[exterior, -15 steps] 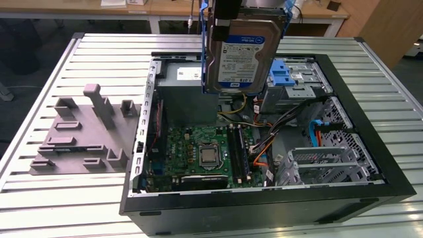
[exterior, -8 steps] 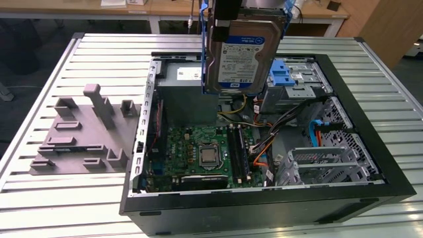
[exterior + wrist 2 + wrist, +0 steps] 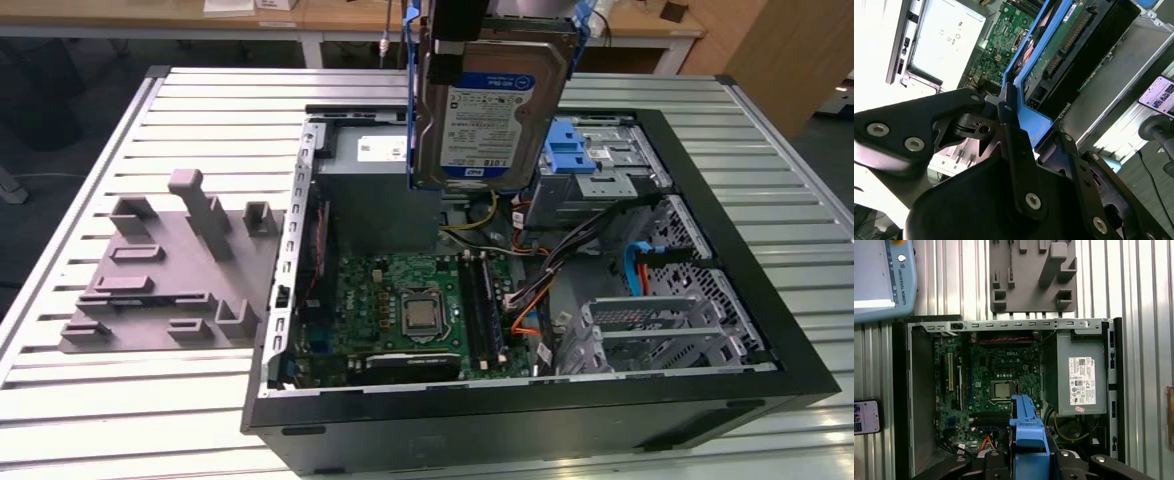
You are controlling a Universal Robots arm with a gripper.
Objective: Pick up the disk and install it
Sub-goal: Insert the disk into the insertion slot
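Am holding disk [image 3: 494,110] upright over open computer case [image 3: 747,300], twelve o'clock side in exterior view. Gripper [image 3: 1016,112] is clamping its blue frame. Pick done, install pending: I judge it needs lining up with drive bay [image 3: 607,170], four o'clock of disk.

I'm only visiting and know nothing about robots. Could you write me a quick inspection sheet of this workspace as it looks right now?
Surface: slatted metal table carrying an open computer case.
Job's things: the disk, blue-framed, is held on end above the case, not yet installed.
Clutter: grey fixture plate beside the case; phone and grey control tablet near it.
Grippers: the hand is shut on the disk's blue frame.
Cables: yellow, orange, black and blue wires lie loose inside the case.
Surroundings: wooden tables behind.
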